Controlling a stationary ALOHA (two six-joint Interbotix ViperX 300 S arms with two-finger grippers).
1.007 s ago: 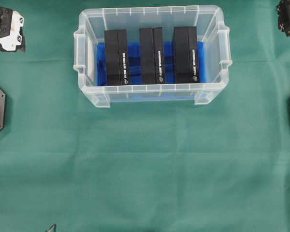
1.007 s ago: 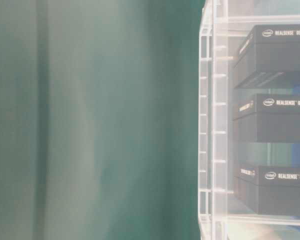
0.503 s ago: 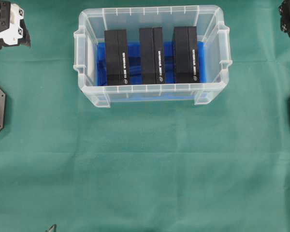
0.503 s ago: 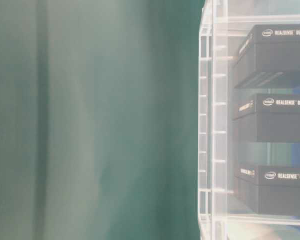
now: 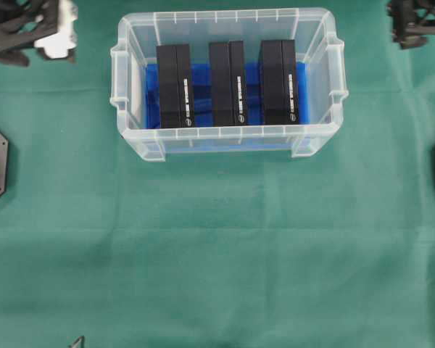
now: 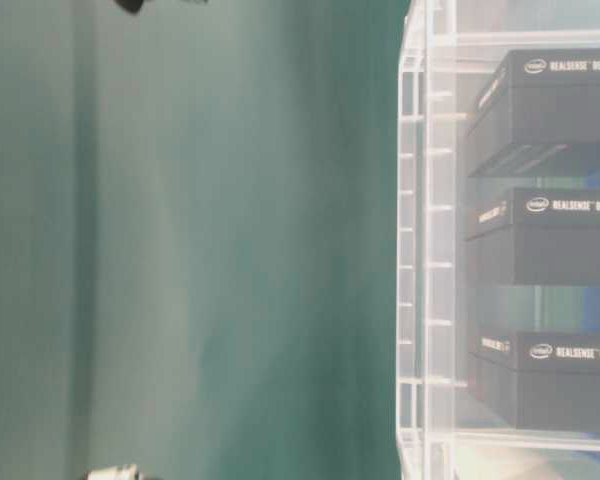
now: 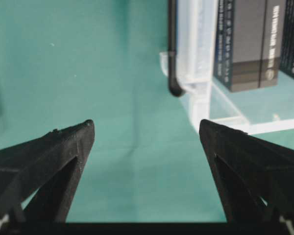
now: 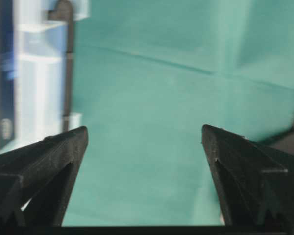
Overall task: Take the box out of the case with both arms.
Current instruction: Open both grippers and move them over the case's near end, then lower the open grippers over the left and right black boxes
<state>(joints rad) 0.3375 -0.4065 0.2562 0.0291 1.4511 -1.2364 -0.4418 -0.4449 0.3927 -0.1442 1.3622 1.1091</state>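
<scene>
Closing in from both sides, the left gripper (image 7: 147, 129) and right gripper (image 8: 144, 134) have neared the case (image 5: 228, 17), fingers spread wide, empty. Three black boxes (image 5: 175, 85) inside it await grasping.

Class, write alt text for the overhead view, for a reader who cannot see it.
A clear plastic case on a green cloth holds three black boxes standing side by side on a blue sheet. The open left gripper and right gripper are at the top corners, apart from the case.

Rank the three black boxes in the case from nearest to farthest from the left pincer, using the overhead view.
1. Left box, on the side nearest the left pincer.
2. Middle box, centre of the case.
3. Right box, far side.
</scene>
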